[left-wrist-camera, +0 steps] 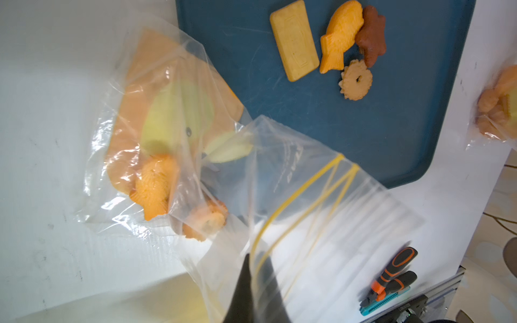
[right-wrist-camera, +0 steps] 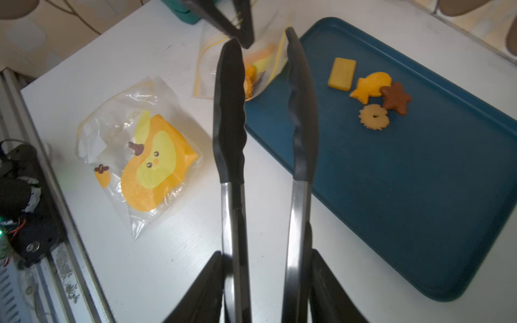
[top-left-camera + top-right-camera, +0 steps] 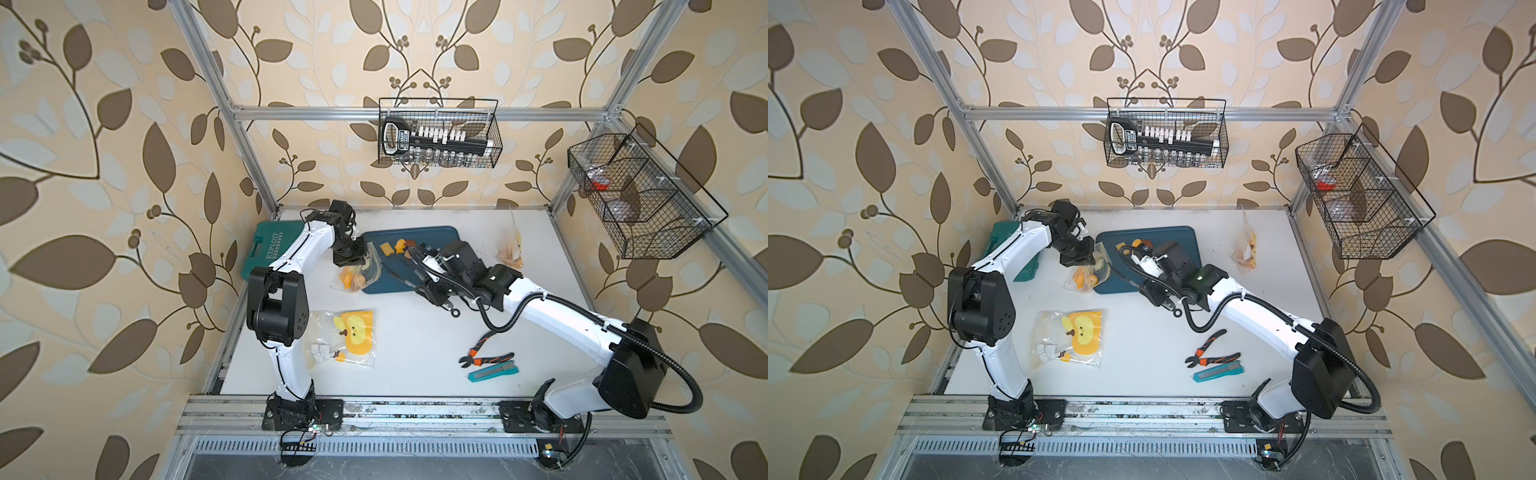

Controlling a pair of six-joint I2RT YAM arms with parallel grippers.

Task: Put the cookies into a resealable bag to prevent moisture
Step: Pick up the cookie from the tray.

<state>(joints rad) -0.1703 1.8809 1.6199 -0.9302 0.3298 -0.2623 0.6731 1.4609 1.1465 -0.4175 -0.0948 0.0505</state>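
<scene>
On the far-left part of the blue tray, four cookies lie in a tight cluster: a yellow rectangle, an orange fish, a brown star and a round flower. The fish touches the star.

The resealable bag lies across the tray's left edge. Its lower end rests on the white surface and already has several cookies inside. The left fingers are clenched on the bag's rim at the yellow zip strip, holding the mouth up and open.

The right fingers are clamped on the steel handles of a pair of tongs. The tong arms stand apart with nothing between them, and their black tips are at the bag's mouth.

The next pick seems to turn on one offset — the cluster lies beyond the tong tips toward the tray's far edge, and to the right of the line the tongs point along. The tips would have to swing that way, away from the bag. Both arms end close to the cluster, but the left is busy with the bag, so the reach falls to the right arm.

The rectangle is the cookie closest to the bag's mouth. Its long axis looks roughly in line with the tongs, so closing across its short width is probably the easiest grip — the fish and star, being in contact, may shift together.
</scene>
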